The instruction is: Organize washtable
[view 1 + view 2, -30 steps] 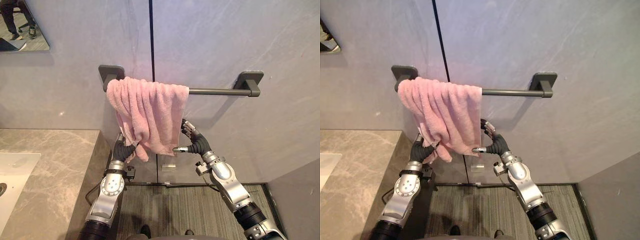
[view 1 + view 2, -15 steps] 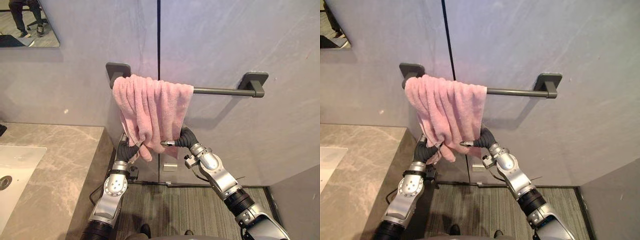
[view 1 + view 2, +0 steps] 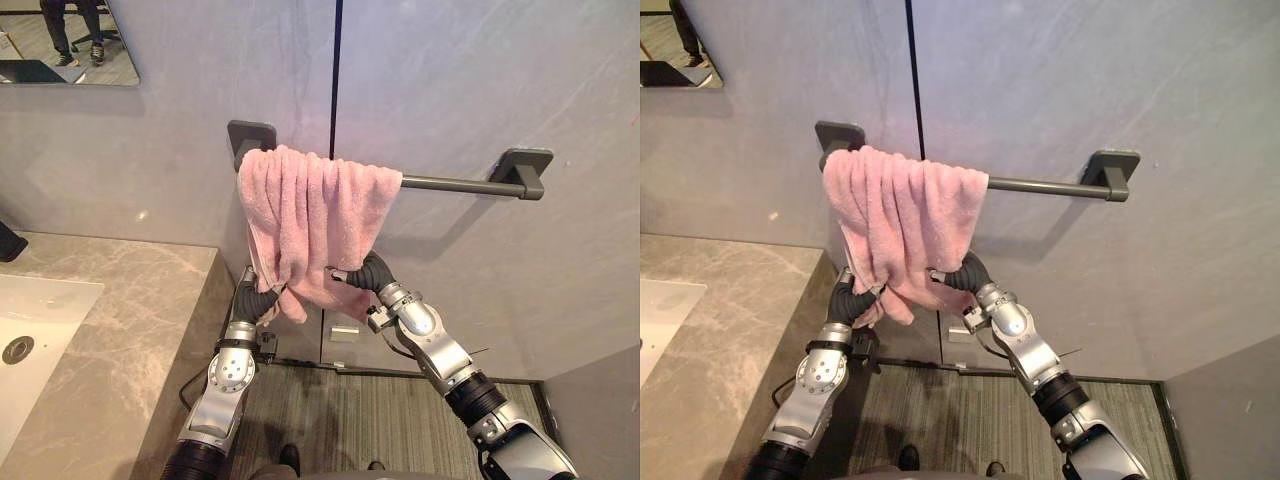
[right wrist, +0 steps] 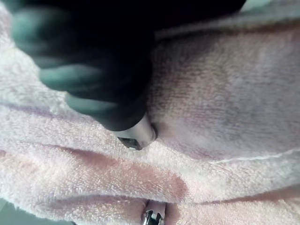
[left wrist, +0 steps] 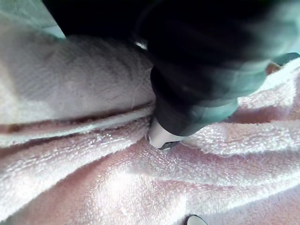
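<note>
A pink towel [image 3: 315,215] hangs bunched over the left end of a dark wall bar [image 3: 450,184]. My left hand [image 3: 262,298] reaches up into the towel's lower left corner, where cloth bunches over its curled fingers. My right hand [image 3: 372,272] is tucked under the lower right edge, its fingers hidden in the cloth. In the left wrist view, towel folds [image 5: 93,178] wrap close round the thumb [image 5: 161,136]. The right wrist view has the thumb [image 4: 136,133] pressed into a fold of towel [image 4: 211,117].
A grey marble counter [image 3: 110,330] with a white sink [image 3: 30,330] lies at the left, and a mirror [image 3: 70,40] hangs above it. The bar's right bracket [image 3: 525,170] sits on the grey wall. Striped flooring [image 3: 360,420] lies below.
The camera has shifted. My right hand has moved left, in under the towel's lower right edge, and its fingers have curled. The left hand has kept its hold at the lower left corner.
</note>
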### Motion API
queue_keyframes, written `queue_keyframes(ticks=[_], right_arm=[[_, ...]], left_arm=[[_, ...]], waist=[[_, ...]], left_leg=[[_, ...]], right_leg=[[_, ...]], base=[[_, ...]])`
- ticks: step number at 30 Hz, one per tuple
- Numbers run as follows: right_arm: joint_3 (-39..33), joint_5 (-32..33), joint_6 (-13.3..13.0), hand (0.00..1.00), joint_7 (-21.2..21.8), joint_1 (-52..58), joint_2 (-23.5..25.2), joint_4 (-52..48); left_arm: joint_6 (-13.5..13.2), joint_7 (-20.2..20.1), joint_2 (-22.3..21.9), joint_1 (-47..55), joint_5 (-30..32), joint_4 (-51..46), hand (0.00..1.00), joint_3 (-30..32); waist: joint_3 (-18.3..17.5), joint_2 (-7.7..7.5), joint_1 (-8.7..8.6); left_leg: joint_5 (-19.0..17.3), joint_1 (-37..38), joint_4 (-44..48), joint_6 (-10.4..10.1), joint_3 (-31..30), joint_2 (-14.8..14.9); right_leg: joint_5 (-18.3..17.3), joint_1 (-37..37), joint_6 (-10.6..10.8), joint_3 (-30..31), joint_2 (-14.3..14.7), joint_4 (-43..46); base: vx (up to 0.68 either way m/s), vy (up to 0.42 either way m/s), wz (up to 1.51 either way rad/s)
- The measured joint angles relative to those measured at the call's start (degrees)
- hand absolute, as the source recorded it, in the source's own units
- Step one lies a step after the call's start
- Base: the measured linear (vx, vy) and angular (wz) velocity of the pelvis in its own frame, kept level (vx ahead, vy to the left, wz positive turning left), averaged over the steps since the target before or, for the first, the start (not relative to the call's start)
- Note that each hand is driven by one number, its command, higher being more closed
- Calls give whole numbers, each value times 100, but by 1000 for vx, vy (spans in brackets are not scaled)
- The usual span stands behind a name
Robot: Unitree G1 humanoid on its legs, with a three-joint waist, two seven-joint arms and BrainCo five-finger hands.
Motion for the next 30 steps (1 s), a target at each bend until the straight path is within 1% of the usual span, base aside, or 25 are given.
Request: queue_keyframes(ticks=[8,12,15,18,22,24,27,30], right_arm=[[-553,10,-2,100,-9,9,-3,-19],[-762,27,-6,100,-5,99,1,-43],[-966,29,-8,100,-1,349,27,-248],[-1097,46,-8,100,-1,438,112,-249],[-1316,54,-8,100,-1,585,229,-247],[-1334,56,-8,100,-2,585,229,-246],[-1340,64,-8,100,-2,586,231,-238],[-1420,71,-8,100,-2,600,242,-185]], left_arm=[[-9,-1,-6,5,0,-31,100,66],[-47,-36,-91,4,0,-150,100,63],[-55,-103,-262,6,1,-181,100,61],[-57,-165,-286,4,1,-181,100,53],[-56,-289,-441,1,1,-176,100,53],[-56,-291,-467,0,1,-176,100,53],[-56,-296,-467,0,-2,-168,100,54],[-56,-388,-497,-53,-11,-84,100,54]], waist=[[-10,-15,-3],[-10,-15,-9],[-10,-14,-10],[-11,-12,-38],[-11,-10,-42],[-11,-10,-62],[-11,-8,-157],[-11,-7,-172]], left_leg=[[3,12,0,-1,10,4],[3,12,0,-1,10,5],[3,12,-1,-1,9,4],[3,24,-1,-1,12,5],[2,28,-2,-1,12,1],[1,33,-2,-2,12,-1],[-1,37,-2,-3,5,-9],[-5,41,-2,-4,9,-14]], right_leg=[[0,0,0,9,0,12],[0,0,0,9,0,12],[0,0,1,8,0,13],[-2,5,3,9,-1,19],[-7,5,9,9,-4,30],[-17,5,24,9,-8,41],[-42,3,52,7,-17,60],[-54,0,61,11,-23,71]], base=[[-4,-2,0],[0,0,0],[0,0,0],[0,0,0],[0,0,0],[0,0,0],[0,0,0],[0,0,0]])
